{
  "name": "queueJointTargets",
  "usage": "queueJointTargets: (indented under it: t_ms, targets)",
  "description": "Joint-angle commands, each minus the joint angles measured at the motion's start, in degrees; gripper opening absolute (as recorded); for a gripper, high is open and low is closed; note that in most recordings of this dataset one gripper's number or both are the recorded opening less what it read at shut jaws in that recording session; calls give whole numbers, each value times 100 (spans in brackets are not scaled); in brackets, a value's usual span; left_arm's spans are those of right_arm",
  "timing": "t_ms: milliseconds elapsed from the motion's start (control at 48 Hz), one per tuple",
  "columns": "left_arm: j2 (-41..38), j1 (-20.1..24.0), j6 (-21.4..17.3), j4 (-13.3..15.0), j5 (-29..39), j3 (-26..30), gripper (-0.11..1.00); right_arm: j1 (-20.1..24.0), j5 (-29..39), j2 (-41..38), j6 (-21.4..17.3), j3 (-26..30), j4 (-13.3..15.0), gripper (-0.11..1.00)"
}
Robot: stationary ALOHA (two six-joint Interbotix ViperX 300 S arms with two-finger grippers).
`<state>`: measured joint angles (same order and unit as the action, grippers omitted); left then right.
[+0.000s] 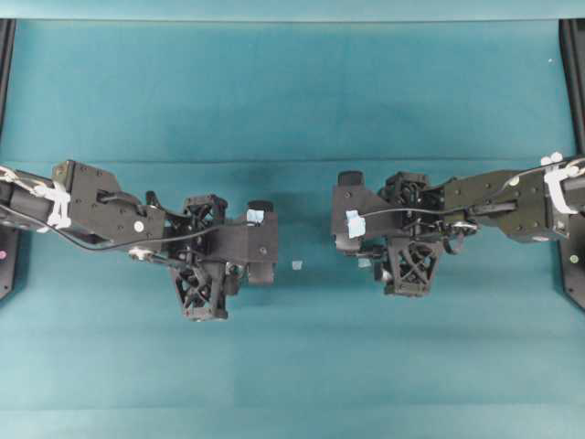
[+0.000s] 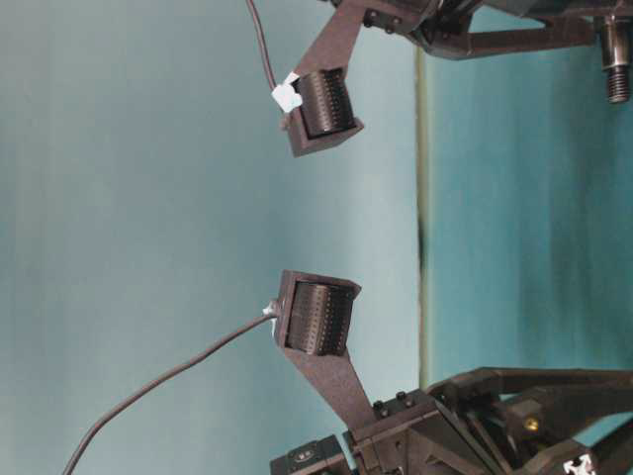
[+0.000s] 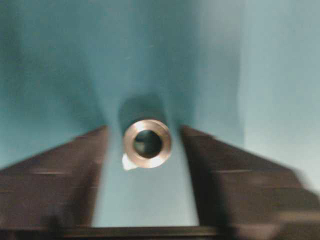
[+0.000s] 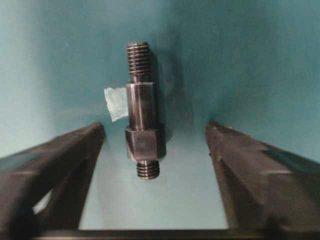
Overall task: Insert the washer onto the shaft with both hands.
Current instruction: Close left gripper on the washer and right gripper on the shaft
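Both arms are hanging low over the teal table (image 1: 292, 91), facing each other across a bare strip in the middle. This looks like the pick-up step: each part is sitting inside its jaws, and neither is gripped yet.

Left gripper (image 1: 265, 240): in its wrist view the fingers (image 3: 60, 170) are standing part-open, one on each side of the washer (image 3: 147, 143). Teal cloth is showing in both gaps, so nothing is being held. The picture is smeared, so how wide the jaws are standing is hard to judge. The washer is lying between the fingertips, hole facing the camera, a pale tape scrap (image 3: 127, 162) peeking out at its lower left edge.

Right gripper (image 1: 345, 229): fingers (image 4: 55, 165) are standing part-open and well clear of the shaft (image 4: 142, 122), which is lying midway between them, lengthwise along the jaws, threaded ends near and far. A tape scrap (image 4: 116, 103) is touching its left side.

Next move, as I judge it: closing squarely on each part, then lifting. The shaft is round, so it may roll or tip.

Room: the table is looking open all round the jaws; only a small scrap (image 1: 296, 264) is lying in the gap between the grippers. Black frame rails (image 1: 574, 183) are standing far out at the sides.
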<state>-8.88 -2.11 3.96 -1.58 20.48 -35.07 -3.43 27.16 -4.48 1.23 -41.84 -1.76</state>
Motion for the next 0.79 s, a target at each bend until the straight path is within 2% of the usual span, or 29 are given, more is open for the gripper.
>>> queueJointTargets:
  t_ms: [0,83,229,437,771]
  targets:
    - [18,-26,-18,0,-26,0,36,-18,35,-26,-35,0,18,24]
    - [26,-35,-26,-9,-35,0,35,-18,44,-26,-26,0,26,14]
    - [44,-35,-35,-9,-62,0,35,-18,44,-26,-18,-9,26,6]
    - [44,-53,-44,0,-149,18,35,-18,44,-26,-9,-26,26,1]
    - [44,-53,-44,-9,-158,35,35,-26,70,-26,123,-18,53,1]
